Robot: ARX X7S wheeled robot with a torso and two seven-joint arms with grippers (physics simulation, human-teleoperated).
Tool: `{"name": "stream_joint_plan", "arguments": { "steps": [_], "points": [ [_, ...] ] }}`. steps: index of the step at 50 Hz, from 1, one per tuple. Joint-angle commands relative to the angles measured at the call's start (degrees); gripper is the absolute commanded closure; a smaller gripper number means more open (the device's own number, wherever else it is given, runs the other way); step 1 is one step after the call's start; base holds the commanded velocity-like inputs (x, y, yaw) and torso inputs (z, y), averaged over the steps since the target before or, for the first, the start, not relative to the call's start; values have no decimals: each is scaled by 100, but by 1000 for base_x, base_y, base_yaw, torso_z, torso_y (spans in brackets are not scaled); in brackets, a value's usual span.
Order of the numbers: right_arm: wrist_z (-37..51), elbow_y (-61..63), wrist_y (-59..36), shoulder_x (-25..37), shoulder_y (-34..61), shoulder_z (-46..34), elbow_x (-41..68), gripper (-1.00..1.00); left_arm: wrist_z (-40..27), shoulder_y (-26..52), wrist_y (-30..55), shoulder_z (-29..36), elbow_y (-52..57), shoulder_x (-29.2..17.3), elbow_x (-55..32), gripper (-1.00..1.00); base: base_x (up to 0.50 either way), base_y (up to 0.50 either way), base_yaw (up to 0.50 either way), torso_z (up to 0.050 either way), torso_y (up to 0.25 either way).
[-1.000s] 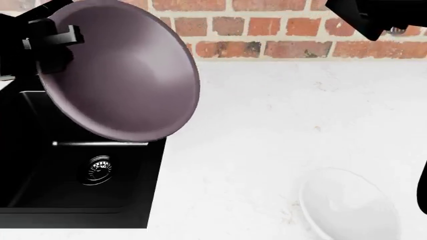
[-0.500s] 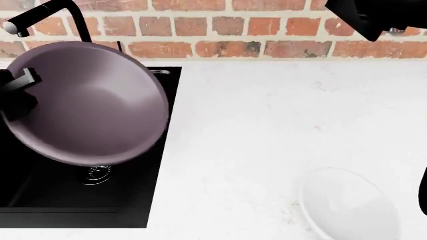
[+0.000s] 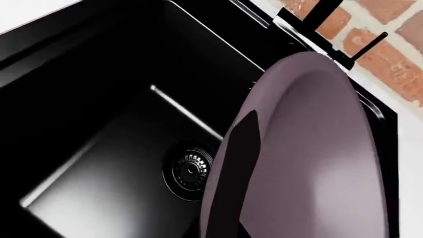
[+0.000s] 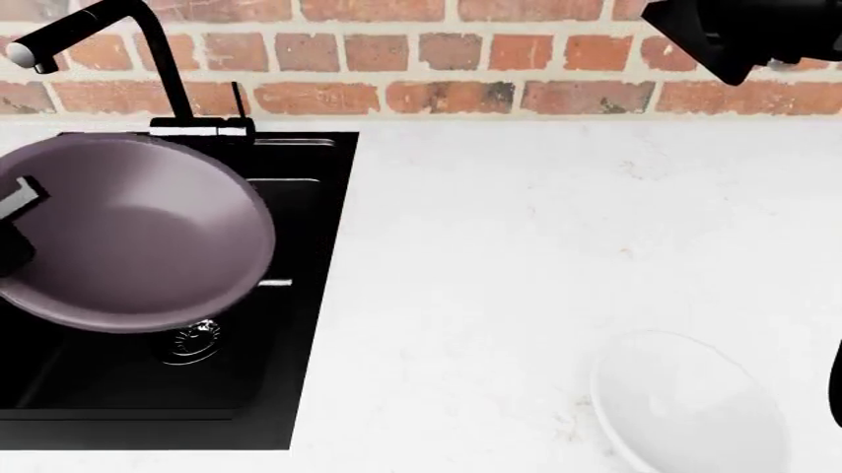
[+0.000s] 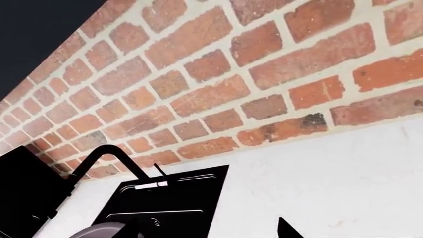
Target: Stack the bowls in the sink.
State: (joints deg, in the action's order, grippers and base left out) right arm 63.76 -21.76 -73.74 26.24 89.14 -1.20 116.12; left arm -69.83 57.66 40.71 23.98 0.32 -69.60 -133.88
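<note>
The dark purple-brown bowl (image 4: 132,232) hangs tilted above the black sink (image 4: 306,315). My left gripper (image 4: 11,225) is shut on the bowl's left rim at the head view's left edge. In the left wrist view one dark finger (image 3: 241,168) lies on the inside of the bowl (image 3: 317,158), above the round metal drain (image 3: 189,170). The white bowl (image 4: 688,404) sits upright on the counter at the front right. My right gripper (image 5: 208,234) is open and empty, high at the back right near the wall. Its arm (image 4: 743,34) shows at the head view's top right.
The black faucet (image 4: 148,54) stands behind the sink at the back, close to the held bowl's far rim. A red brick wall (image 4: 526,59) closes the back. The white counter (image 4: 553,246) runs from the sink to the right edge.
My left gripper has carried the purple bowl down and to the left. It went from steeply tilted in front of the faucet to lower and flatter over the basin. The right arm has shifted slightly.
</note>
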Motion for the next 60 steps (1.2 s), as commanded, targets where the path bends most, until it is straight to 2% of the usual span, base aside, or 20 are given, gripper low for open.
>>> {"name": "stream_joint_plan", "arguments": {
  "steps": [1,13,29,47,60],
  "points": [
    [-5,12,37,56,-17,-47,10,-100,158,386,325,363,-699,437,692,100,0,0,0,0,0],
    [-113,5,86,114,-77,-75,-84,-100,388,1124,1083,922,-1561,1090,1353,100,0,0,0,0,1],
    [-123,34,137,154,-105,-151,-101,-100,986,1311,1221,1319,-2280,1597,2147,100,0,0,0,0,0],
    [8,100,187,242,-96,-229,29,-100,1339,1140,1057,1583,-2656,1651,2800,100,0,0,0,0,1],
    [-22,110,225,281,-111,-272,38,-100,1552,1186,1264,1851,-2969,1818,3074,100,0,0,0,0,0]
  ]
}}
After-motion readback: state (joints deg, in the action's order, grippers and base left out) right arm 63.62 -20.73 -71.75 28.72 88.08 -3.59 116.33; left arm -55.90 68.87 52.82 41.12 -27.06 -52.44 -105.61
